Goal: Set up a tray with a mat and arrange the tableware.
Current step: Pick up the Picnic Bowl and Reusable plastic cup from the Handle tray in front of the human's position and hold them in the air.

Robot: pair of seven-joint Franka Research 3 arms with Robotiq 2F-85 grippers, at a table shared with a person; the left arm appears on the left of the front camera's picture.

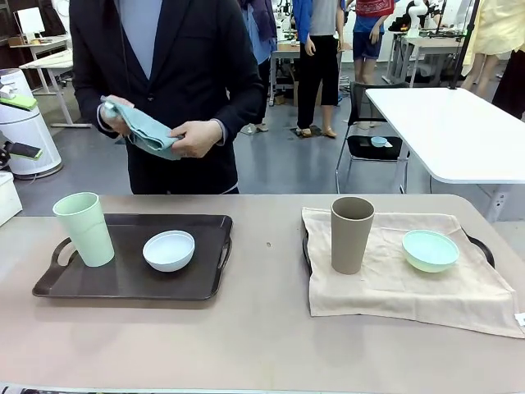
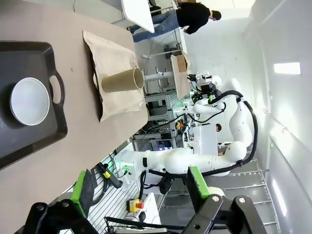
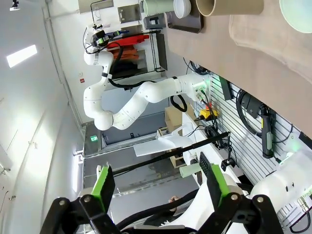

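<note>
Brightly, evenly lit from overhead, daylight-white. Only soft, short shadows beside the brown cup (image 1: 352,234) and under the white bowl (image 1: 169,250); dull sheen along the dark tray (image 1: 123,283). Sharp front to back in the front view, without motion blur. Heavily bent by the wide lens toward the wrist views' edges; washed out to pure white at the light panel (image 2: 286,68) and at a second light panel (image 3: 22,55)
</note>
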